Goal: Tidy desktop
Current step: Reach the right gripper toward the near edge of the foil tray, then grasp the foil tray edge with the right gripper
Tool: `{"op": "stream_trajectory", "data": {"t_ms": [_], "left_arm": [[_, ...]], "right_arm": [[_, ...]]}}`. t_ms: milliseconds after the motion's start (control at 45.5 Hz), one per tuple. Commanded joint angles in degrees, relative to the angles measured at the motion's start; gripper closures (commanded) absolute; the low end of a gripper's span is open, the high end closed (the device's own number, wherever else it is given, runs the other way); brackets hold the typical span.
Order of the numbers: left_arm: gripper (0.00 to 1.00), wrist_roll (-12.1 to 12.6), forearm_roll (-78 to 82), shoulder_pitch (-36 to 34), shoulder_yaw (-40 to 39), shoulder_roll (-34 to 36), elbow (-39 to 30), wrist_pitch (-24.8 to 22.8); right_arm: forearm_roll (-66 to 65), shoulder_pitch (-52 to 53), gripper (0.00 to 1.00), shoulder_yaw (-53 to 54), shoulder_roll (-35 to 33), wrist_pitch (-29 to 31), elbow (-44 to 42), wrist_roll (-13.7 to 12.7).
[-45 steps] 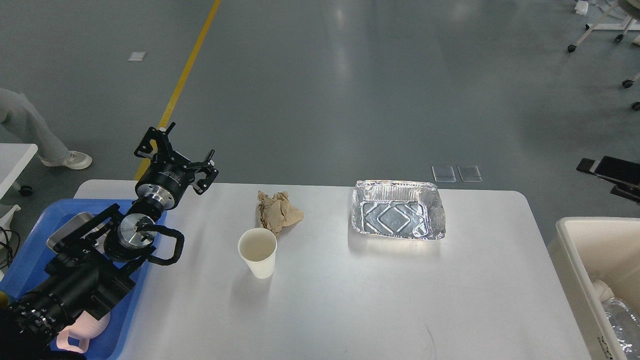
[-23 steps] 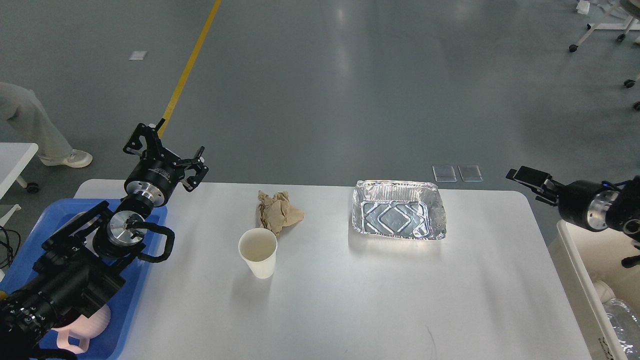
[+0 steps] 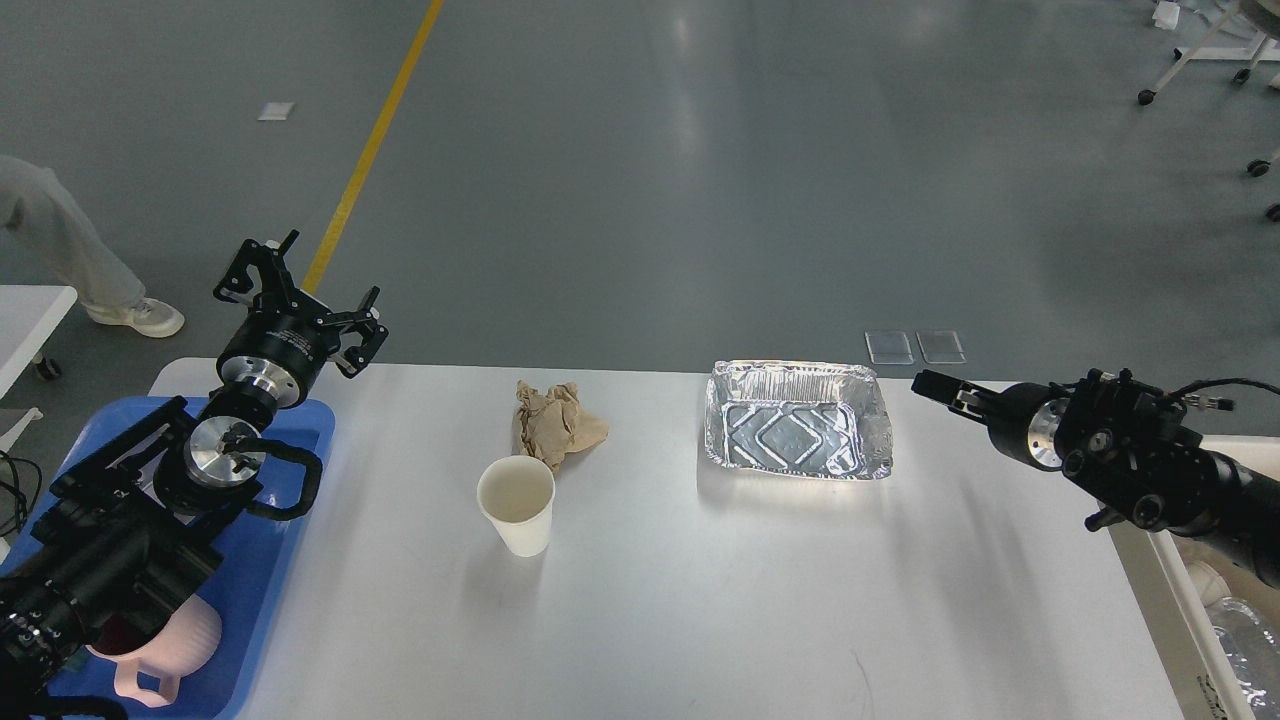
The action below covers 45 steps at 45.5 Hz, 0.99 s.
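- At the counter's right edge, the right end effector [image 3: 935, 388] points left toward the foil tray [image 3: 797, 419]; seen edge-on, so I cannot tell whether its fingers are parted.
- The tray lies just left of it, long axis across the counter [image 3: 700, 600]; this arm is much the nearer.
- Over the far left corner, the left end effector [image 3: 300, 295] hangs open and empty.
- Cup [image 3: 516, 505] and crumpled paper [image 3: 556, 424] sit between, nearer the left arm.

The desktop [image 3: 700, 600] looked smooth, white and faintly glossy. Just left of the right gripper [image 3: 935, 388] sat a shiny, embossed foil tray [image 3: 797, 420]. Well right of the left gripper [image 3: 300, 300], a matt white paper cup [image 3: 516, 504] touched a crumpled, rough brown paper wad [image 3: 555, 422].
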Motion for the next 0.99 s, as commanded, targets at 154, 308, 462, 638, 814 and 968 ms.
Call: {"op": "stream_trajectory", "data": {"t_ms": [154,308,462,638,814,968], "left_arm": [[0.02,0.00,0.00,0.00,-0.01,1.00,-0.09,-0.01],[0.02,0.00,0.00,0.00,0.08,1.18,-0.09,-0.01],[0.02,0.00,0.08,-0.09,0.17,1.18,-0.09,-0.01],[0.02,0.00,0.00,-0.18,0.17,1.18,-0.09,-0.01],[0.02,0.00,0.00,-0.27,0.26,1.18,-0.09,-0.01],[0.02,0.00,0.00,-0.27,0.43,1.09,0.00,-0.01]], "right_arm": [[0.06,0.18,0.00,-1.64,8.67,-1.24,-6.70,-0.05],[0.06,0.09,0.00,-5.06,13.59,-1.94,-12.06,0.04],[0.15,-0.87,0.06,-9.55,18.25,-3.35,-18.57,0.13],[0.15,-1.49,0.15,-12.63,20.01,-4.14,-21.47,0.13],[0.15,-1.93,0.18,-13.86,20.01,-4.75,-21.82,0.13],[0.15,-2.72,0.24,-14.30,20.36,-5.45,-21.91,0.13]]}}
